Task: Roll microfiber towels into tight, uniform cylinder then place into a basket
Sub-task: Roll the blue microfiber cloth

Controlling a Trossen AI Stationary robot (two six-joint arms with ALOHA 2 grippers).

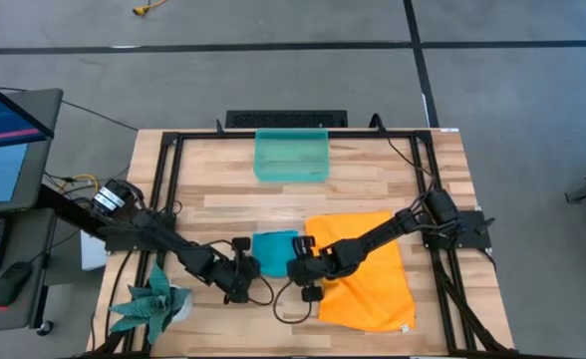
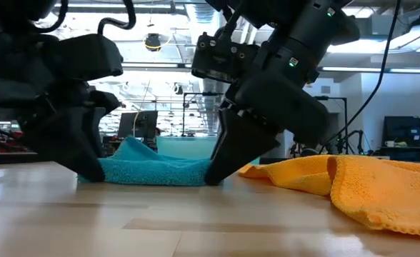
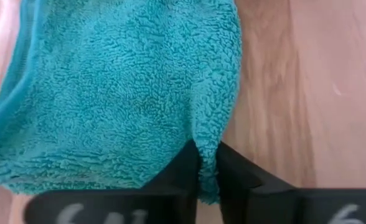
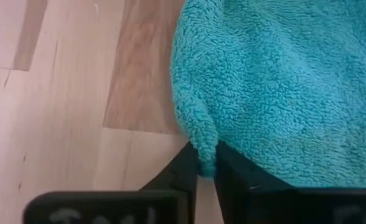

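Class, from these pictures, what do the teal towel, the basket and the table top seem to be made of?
Teal towel: soft looped pile, likely microfibre terry; matte, nubby.
Basket: probably plastic; translucent green, smooth walls.
Table: wood, seemingly joined planks; visible grain, light sheen.

teal towel (image 3: 121, 93) is fuzzy looped microfiber cloth, nubby and matt. orange towel (image 2: 367, 182) has the same plush pile. table (image 1: 223, 199) is smooth pale wood with a slight sheen. basket (image 1: 291, 156) is glossy see-through plastic. black frame (image 1: 163, 170) looks like matt metal.
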